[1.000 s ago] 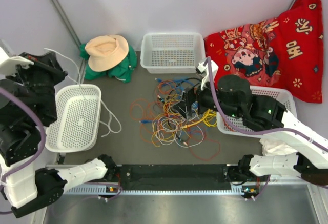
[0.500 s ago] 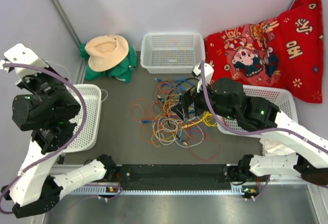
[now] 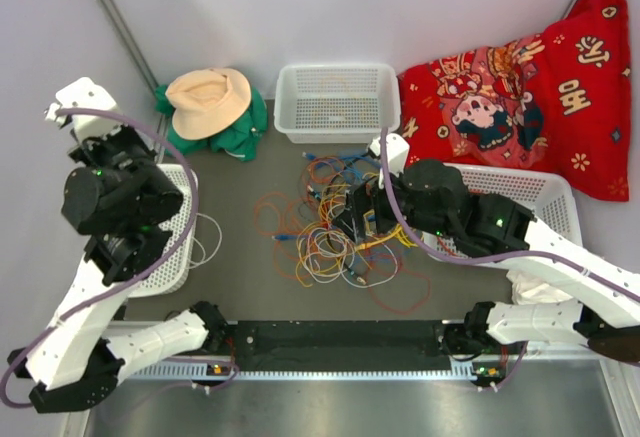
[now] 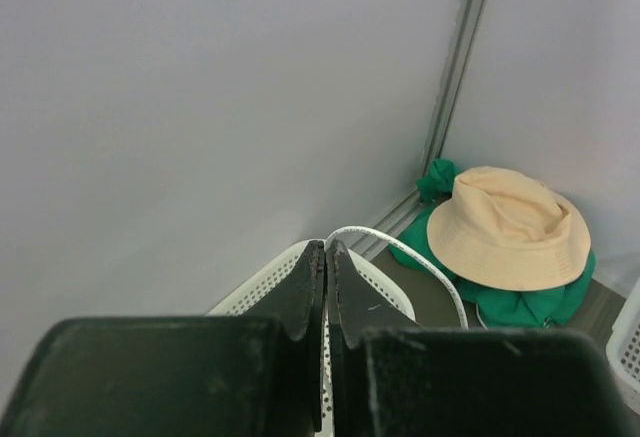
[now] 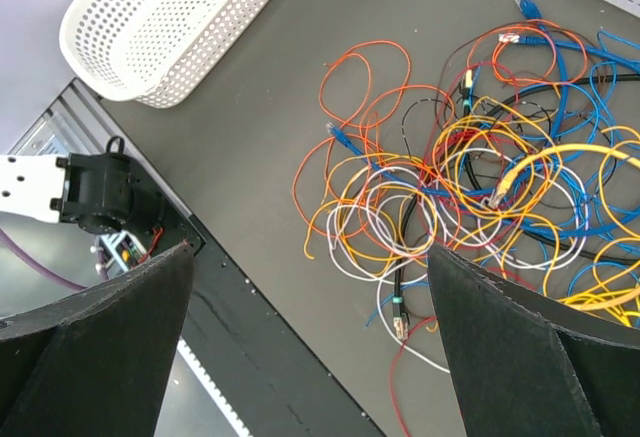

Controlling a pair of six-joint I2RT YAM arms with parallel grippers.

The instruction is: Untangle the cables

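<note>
The cables (image 3: pixel 320 247) sit in one messy heap in the middle of the top view, on the dark counter (image 3: pixel 240 287) — orange, yellow, blue, white, black and red loops all crossing each other. In the wrist view the right end effector (image 5: pixel 308 252) hangs right above that heap with its jaws spread wide and nothing between them. Over at the left of the top view, the left end effector (image 4: pixel 327 252) is above a white basket (image 4: pixel 262 285), pinched tight. A white cable (image 4: pixel 410 254) arcs out from its tips toward the tan hat (image 4: pixel 510 227) — looks gripped right there.
</note>
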